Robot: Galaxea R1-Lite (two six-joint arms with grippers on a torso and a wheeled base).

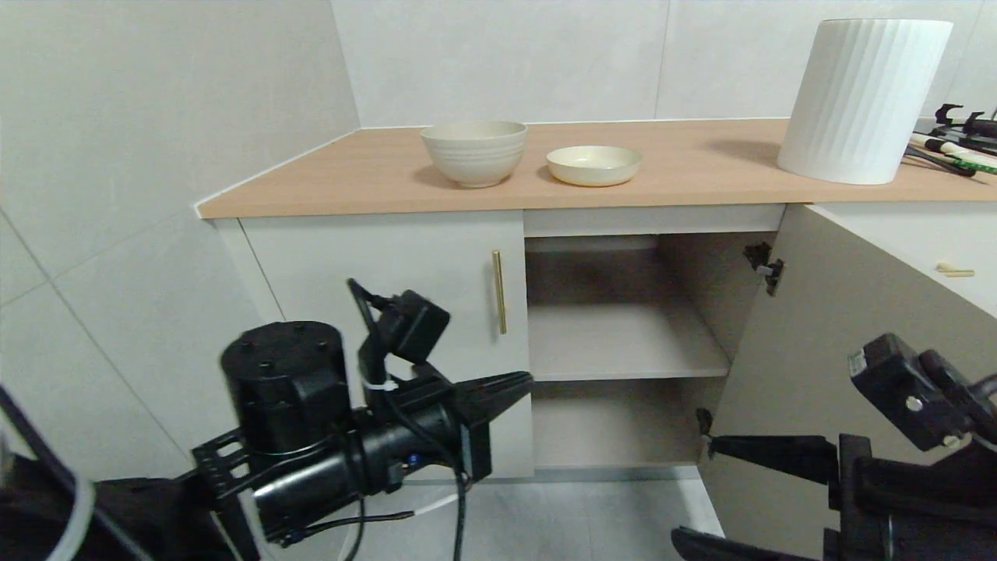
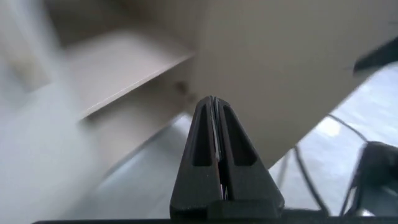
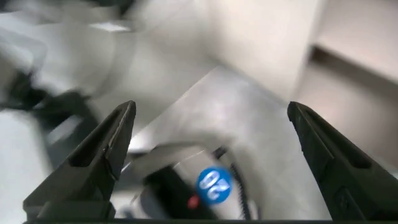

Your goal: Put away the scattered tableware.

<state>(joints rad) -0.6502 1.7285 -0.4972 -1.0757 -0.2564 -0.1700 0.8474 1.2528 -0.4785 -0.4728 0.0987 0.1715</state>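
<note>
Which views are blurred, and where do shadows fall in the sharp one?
Left wrist view: background smeared, shut fingers sharp. Right wrist view: likewise smeared behind open fingers. Head view: crisp; soft shadows fall left of the bowl and white container.

On the countertop (image 1: 701,167) above the cabinet (image 1: 623,343): bowl (image 1: 473,152) over its left door (image 1: 389,296), dish (image 1: 593,165) over its opening, canister (image 1: 864,101) further right; my left gripper (image 1: 518,386) before that door, my right gripper (image 1: 693,491) before the open door (image 1: 818,351).
</note>
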